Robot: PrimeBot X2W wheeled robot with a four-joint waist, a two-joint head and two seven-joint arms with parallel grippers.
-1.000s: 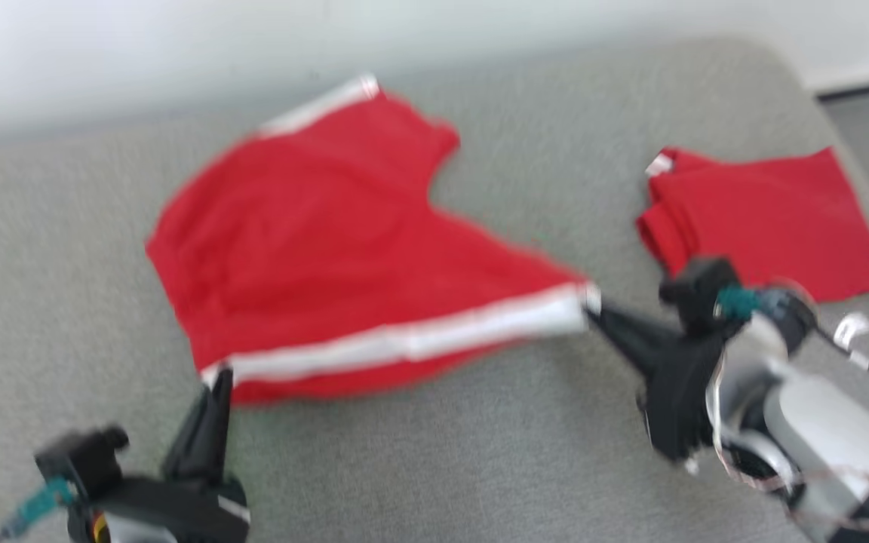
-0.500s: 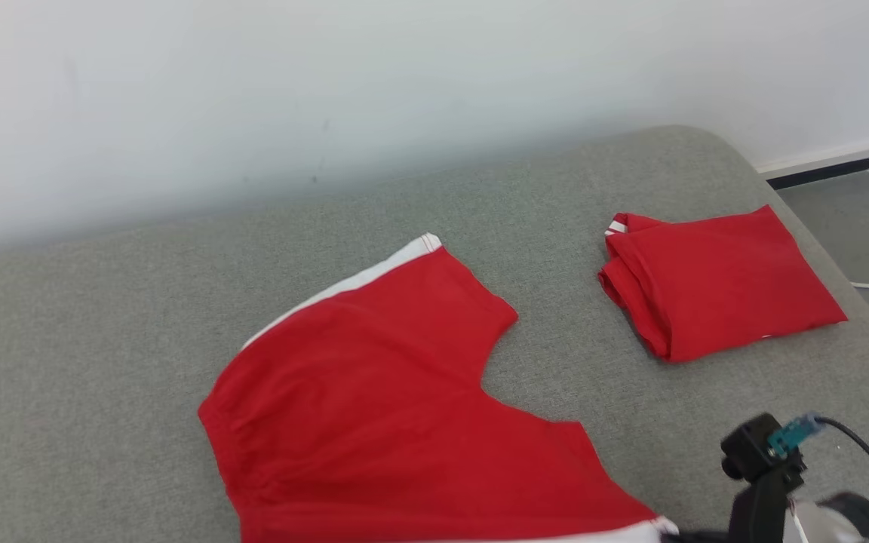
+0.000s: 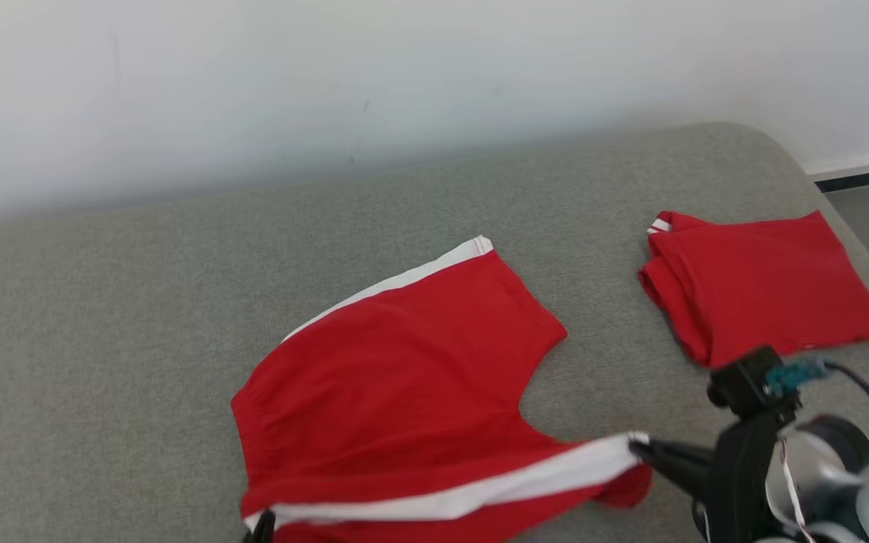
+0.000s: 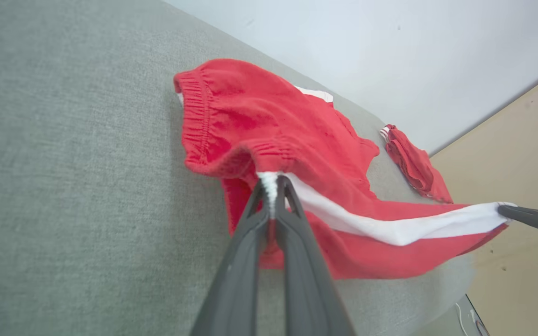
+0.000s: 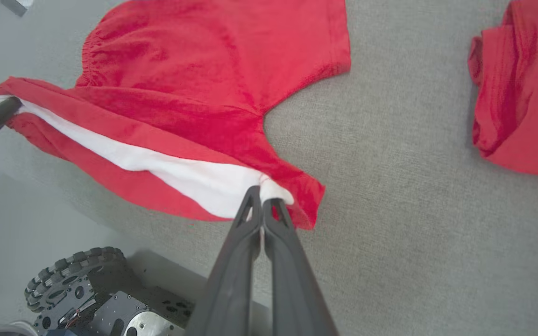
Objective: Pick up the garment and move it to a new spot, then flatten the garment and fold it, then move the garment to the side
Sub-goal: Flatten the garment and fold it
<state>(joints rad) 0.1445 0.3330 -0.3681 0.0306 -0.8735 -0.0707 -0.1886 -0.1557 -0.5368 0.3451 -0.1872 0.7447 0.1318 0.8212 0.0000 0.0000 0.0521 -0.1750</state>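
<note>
Garment (image 3: 404, 377), red shorts, lies low-centre on the grey padded surface (image 3: 102, 302), waistband at 9 o'clock, far leg toward 1 o'clock, white-striped near edge stretched 9-to-3 between left pincer (image 4: 272, 183) and right pincer (image 3: 642, 450), both clenched on it.

The right gripper (image 3: 640, 448) is pointing left from the lower right of the head view, its fingers pressed together, pinching the garment (image 3: 404, 362). The left gripper (image 3: 260, 526) is peeking over the bottom edge, likewise clamping the cloth.
</note>
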